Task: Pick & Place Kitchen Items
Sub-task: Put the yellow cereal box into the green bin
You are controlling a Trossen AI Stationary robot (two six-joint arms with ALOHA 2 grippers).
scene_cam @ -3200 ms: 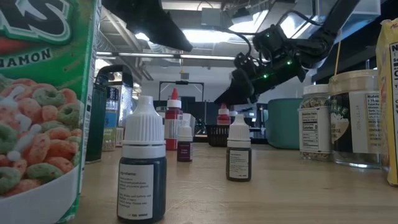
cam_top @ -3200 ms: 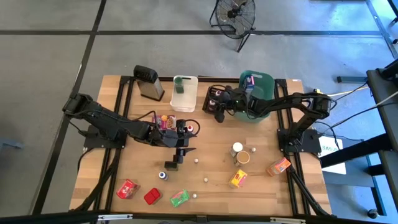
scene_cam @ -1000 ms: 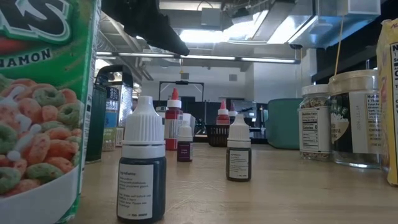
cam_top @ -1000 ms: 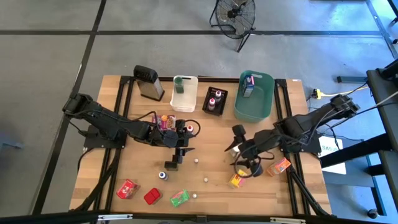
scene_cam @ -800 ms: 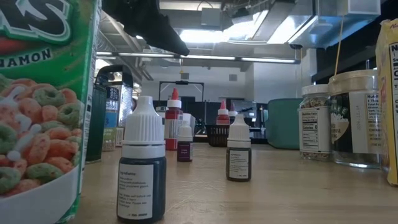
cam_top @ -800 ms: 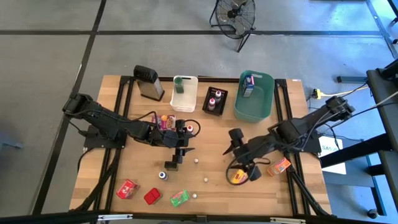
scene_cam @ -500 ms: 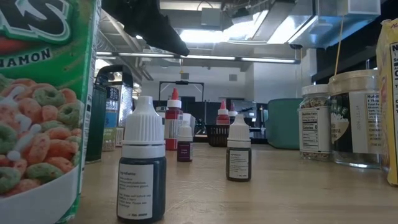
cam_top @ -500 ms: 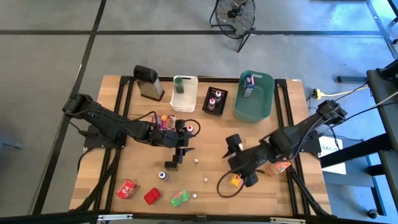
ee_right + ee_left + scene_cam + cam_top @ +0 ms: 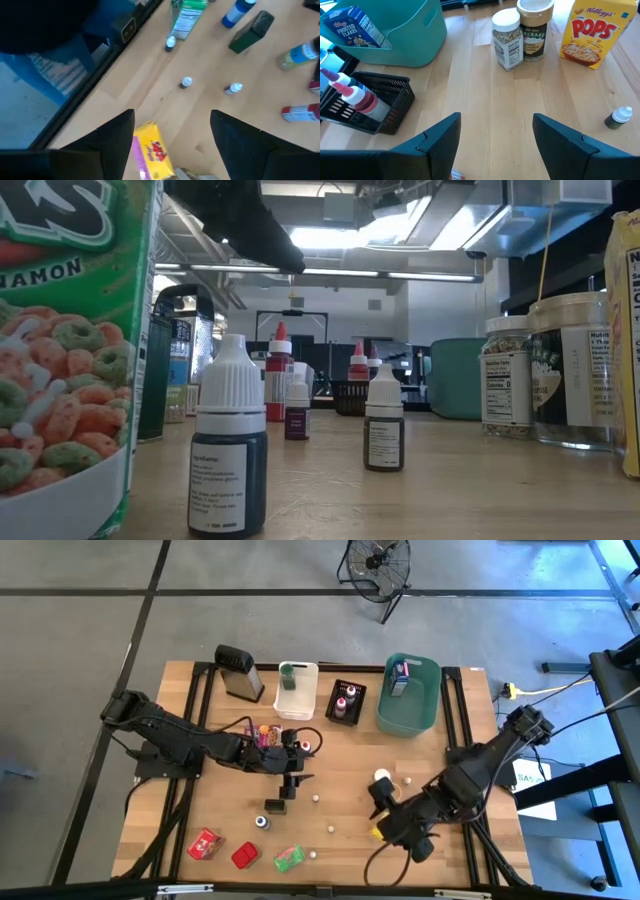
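Note:
My right gripper hangs open above a yellow cereal packet, which stands upright on the table between and below its fingers; I see no touch. A white-lidded jar stands just beyond it. My left gripper waits open over the table's middle with nothing between its fingers. Small dropper bottles stand on the wood. Red packets and a green packet lie near the front edge. In the low view, dropper bottles stand upright.
At the back stand a grey grater, a white bin, a black basket with red-capped bottles and a teal bin holding a blue cereal box. Colourful bottles sit behind my left gripper. Bare wood lies between the arms.
My right gripper has swung toward the table's near edge and tipped more steeply downward, coming over the yellow packet and uncovering the white-lidded jar. The left arm has stayed put.

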